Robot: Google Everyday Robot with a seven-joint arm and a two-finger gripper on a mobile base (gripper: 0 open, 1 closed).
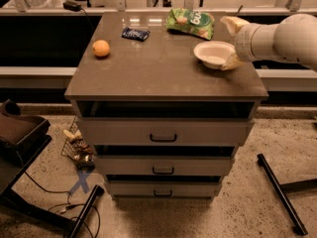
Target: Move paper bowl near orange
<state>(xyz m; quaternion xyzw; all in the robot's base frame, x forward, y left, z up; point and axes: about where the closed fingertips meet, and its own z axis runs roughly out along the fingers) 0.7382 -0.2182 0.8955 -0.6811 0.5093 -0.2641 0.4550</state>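
Observation:
The off-white paper bowl [213, 53] sits upright on the right side of the brown cabinet top [158, 68]. The orange [101, 48] rests at the left side of the top, far from the bowl. My gripper [232, 43] comes in from the right on a white arm, right at the bowl's right rim. It is open: one finger [233, 24] stands behind the bowl and the other [231, 62] touches the bowl's near-right edge. The bowl looks empty.
A green snack bag [190, 23] lies at the back, just behind the bowl. A small dark blue packet [135, 33] lies at the back left. The cabinet has several drawers below. Black bars and cables lie on the floor.

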